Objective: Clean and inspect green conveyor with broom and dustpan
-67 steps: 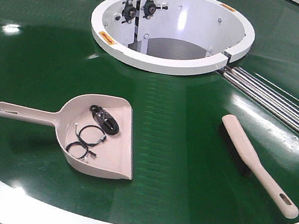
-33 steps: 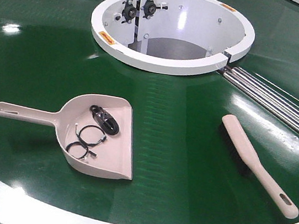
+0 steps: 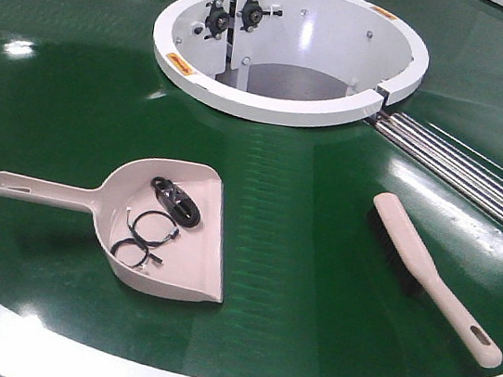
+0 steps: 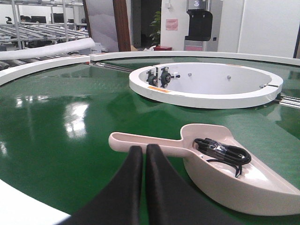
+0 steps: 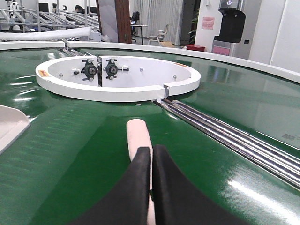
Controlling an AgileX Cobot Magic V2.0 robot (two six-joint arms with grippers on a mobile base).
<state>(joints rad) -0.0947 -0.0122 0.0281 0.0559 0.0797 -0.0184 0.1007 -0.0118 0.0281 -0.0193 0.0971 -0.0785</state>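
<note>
From the front, the dustpan point(image 3: 166, 233) lay left on the green conveyor point(image 3: 299, 251), black clips point(image 3: 158, 222) inside, handle pointing left; the broom point(image 3: 436, 275) lay right, running diagonally. At the left wrist, the closed, empty left end effector point(image 4: 144, 152) sat just short of the dustpan handle. At the right wrist, the closed right end effector point(image 5: 151, 153) lined up over the broom's length.

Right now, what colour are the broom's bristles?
Black, beneath the pale pink-beige broom; the exterior front-facing view shows them best.
</note>
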